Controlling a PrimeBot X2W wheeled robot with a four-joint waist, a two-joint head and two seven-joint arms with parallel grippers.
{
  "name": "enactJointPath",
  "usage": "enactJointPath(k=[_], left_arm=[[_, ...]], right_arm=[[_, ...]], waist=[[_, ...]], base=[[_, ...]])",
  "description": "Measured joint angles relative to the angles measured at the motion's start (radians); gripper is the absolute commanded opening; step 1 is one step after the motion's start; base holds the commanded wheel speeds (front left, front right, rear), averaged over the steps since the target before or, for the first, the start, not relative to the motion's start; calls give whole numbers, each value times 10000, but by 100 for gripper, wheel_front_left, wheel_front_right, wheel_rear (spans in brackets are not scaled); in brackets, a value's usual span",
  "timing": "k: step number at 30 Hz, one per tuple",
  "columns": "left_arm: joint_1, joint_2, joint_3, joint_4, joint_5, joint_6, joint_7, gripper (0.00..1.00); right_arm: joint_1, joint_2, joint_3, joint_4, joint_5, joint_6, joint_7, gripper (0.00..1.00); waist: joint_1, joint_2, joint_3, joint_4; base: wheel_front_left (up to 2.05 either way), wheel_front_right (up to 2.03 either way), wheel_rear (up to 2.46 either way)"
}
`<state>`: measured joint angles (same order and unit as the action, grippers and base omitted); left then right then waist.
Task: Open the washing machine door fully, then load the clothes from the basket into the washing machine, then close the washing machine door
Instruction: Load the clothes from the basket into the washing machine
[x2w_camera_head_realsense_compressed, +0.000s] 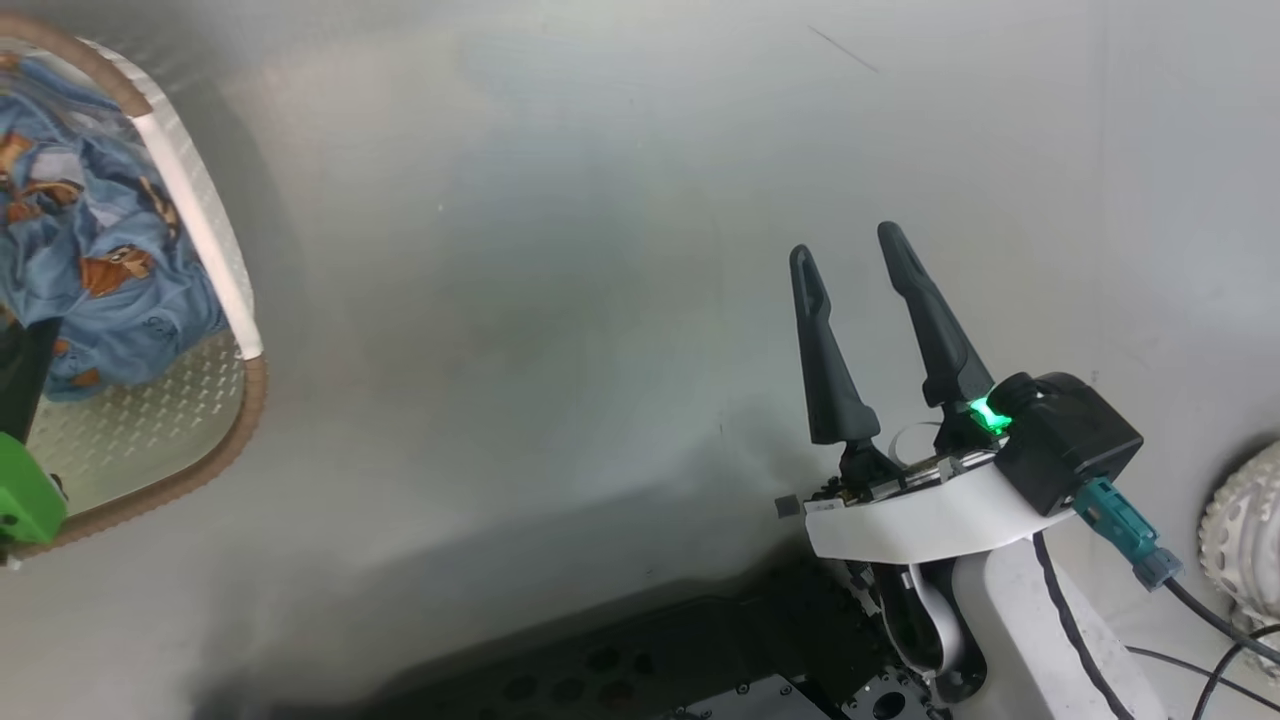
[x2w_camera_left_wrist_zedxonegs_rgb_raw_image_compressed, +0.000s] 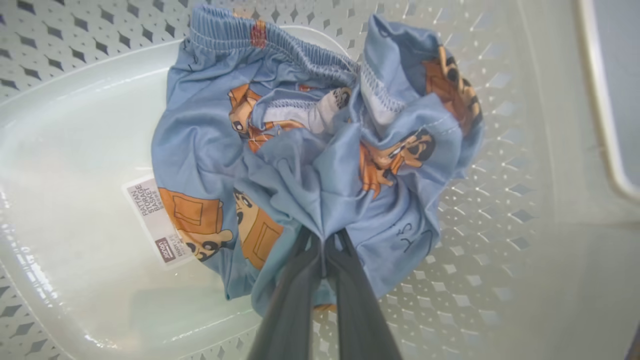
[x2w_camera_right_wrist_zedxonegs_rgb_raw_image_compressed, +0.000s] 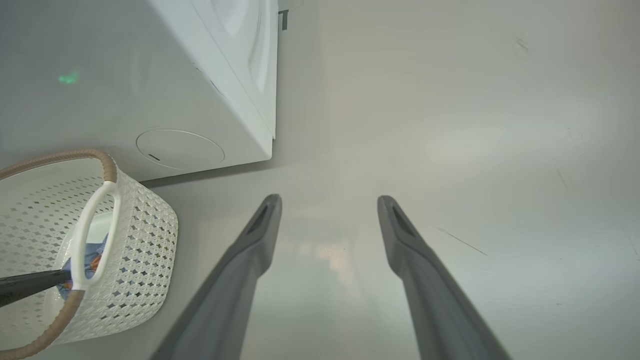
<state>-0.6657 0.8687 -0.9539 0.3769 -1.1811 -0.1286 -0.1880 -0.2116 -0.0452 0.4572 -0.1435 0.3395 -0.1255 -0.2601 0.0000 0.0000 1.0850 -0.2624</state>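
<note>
Pinching soft, likely light clothes (x2w_camera_left_wrist_zedxonegs_rgb_raw_image_compressed: 310, 170) at bunched fold with closed left gripper (x2w_camera_left_wrist_zedxonegs_rgb_raw_image_compressed: 324, 250); holding right gripper (x2w_camera_head_realsense_compressed: 847, 245) wide open, empty.

The right gripper (x2w_camera_right_wrist_zedxonegs_rgb_raw_image_compressed: 328, 201) is held over the floor (x2w_camera_right_wrist_zedxonegs_rgb_raw_image_compressed: 450, 125), jaws spread wide. The basket (x2w_camera_right_wrist_zedxonegs_rgb_raw_image_compressed: 145, 235) is seen lower left, near the washing machine (x2w_camera_right_wrist_zedxonegs_rgb_raw_image_compressed: 225, 100), blue clothes (x2w_camera_right_wrist_zedxonegs_rgb_raw_image_compressed: 92, 252) glimpsed inside.

A smooth, pale grey glossy floor (x2w_camera_head_realsense_compressed: 560, 250) spreads across the head view, marked near the top by a thin dark scratch (x2w_camera_head_realsense_compressed: 845, 50), while a white, knobbly round object (x2w_camera_head_realsense_compressed: 1245, 530) sits cut off at the right edge.
</note>
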Motion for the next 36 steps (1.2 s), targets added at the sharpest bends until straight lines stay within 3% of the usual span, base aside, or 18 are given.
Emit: enactJointPath(k=[22, 36], left_arm=[[425, -1684, -29, 543, -792, 0, -612, 0], [1280, -2464, 1657, 391, -719, 0, -610, 0]], right_arm=[[-246, -13, -1070, 727, -815, 0, 0, 100], [9, -38, -1373, 1241, -941, 0, -2, 100]], waist=[[0, 0, -2121, 1150], [-1, 0, -3880, 2089]], base=[[0, 0, 0], [0, 0, 0]])
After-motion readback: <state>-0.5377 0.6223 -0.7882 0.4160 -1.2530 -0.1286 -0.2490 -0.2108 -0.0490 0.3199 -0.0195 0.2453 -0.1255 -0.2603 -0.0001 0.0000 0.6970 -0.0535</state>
